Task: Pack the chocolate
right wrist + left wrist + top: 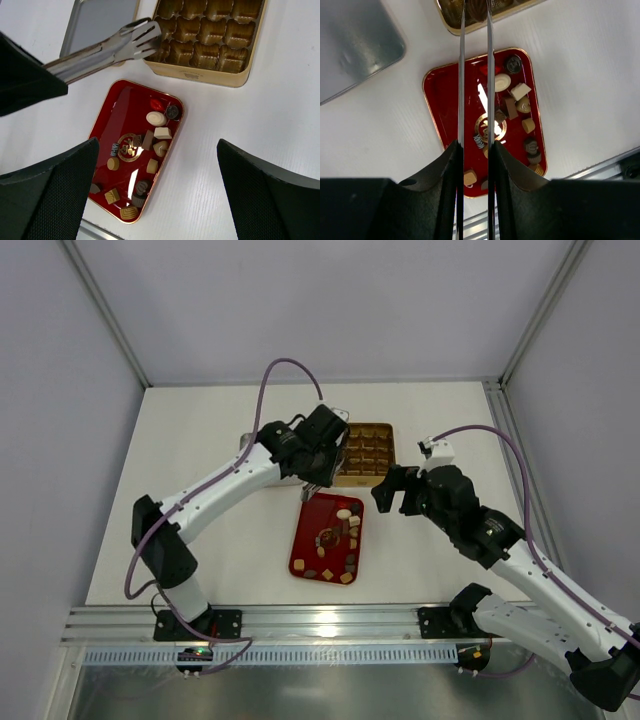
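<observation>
Several small chocolate pieces (156, 118) in tan, cream and dark brown lie in the red tray (120, 110), also seen from above (308, 540). My left gripper (475, 147) is shut on metal tongs (461, 75). The tong tips reach over the near left corner of the gold tin (200, 75). A dark brown piece (476, 9) shows between the tips. My right gripper (157, 145) is open and empty. It hovers above the tray's right edge and the bare table beside it (392, 490).
A grey metal lid (100, 20) lies left of the gold tin (366, 455), partly under my left arm. White walls enclose the table. An aluminium rail (320, 620) runs along the near edge just below the tray.
</observation>
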You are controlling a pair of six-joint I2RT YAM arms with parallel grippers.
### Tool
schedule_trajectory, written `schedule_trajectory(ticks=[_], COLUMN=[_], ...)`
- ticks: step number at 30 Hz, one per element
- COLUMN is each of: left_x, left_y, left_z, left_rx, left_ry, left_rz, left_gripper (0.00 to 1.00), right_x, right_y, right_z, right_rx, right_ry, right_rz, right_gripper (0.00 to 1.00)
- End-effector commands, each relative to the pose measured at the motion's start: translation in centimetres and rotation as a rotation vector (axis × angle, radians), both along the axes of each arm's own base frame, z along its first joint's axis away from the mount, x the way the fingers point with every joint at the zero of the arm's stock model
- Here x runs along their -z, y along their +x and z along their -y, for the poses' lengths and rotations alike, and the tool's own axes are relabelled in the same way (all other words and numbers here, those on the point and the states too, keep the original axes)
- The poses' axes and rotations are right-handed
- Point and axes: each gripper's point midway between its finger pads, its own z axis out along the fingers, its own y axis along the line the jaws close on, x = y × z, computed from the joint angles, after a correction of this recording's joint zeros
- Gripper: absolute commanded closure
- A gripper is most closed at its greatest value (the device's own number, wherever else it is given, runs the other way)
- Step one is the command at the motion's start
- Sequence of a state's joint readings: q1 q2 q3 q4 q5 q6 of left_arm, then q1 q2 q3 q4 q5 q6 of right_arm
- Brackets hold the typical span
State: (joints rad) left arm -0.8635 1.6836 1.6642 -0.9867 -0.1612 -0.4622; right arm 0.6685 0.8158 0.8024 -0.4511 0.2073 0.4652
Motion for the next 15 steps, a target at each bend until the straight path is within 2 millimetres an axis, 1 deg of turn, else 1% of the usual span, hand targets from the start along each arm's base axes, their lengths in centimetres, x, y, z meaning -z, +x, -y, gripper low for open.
schedule_trajectory(ticks=[1,4,5,6,7,8,10,11,14,15], left_x=[-2.1,-2.2,-2.1,-2.1,-1.9,-1.9,-1.8,-1.7,-1.3,-0.8], left_y=[4.2,6.5,7.5,8.4,8.9,9.8,11.1,11.7,12.9,13.3], left_z=[1.0,1.2,1.6,1.4,1.3,1.5,1.1,1.4,1.0,1.1], left_rx=[-0.025,-0.049,-0.052,-0.066,-0.07,-0.079,-0.093,-0.093,-0.104,-0.104], left_ry=[-0.041,-0.053,-0.056,-0.054,-0.049,-0.054,-0.053,-0.065,-0.062,-0.058], left_rz=[0.09,0.101,0.106,0.108,0.108,0.113,0.12,0.127,0.122,0.113], left_gripper=[0.7,0.7,0.7,0.7,0.7,0.7,0.7,0.7,0.7,0.7], right_x=[-2.2,-2.5,-2.5,-2.5,-2.7,-2.7,-2.9,-2.8,-2.9,-2.7], right_y=[0.2,0.2,0.2,0.2,0.2,0.2,0.1,0.1,0.0,-0.1], right_z=[0.3,0.3,0.2,0.2,0.2,0.2,0.2,0.3,0.4,0.4], right_rx=[0.007,0.005,0.002,0.0,0.001,0.0,-0.002,-0.002,-0.003,-0.004], right_ry=[0.009,0.013,0.012,0.011,0.014,0.011,0.013,0.01,0.011,0.008], right_rz=[0.056,0.061,0.058,0.059,0.06,0.06,0.064,0.06,0.063,0.06], right_gripper=[0.0,0.0,0.0,0.0,0.0,0.0,0.0,0.0,0.0,0.0])
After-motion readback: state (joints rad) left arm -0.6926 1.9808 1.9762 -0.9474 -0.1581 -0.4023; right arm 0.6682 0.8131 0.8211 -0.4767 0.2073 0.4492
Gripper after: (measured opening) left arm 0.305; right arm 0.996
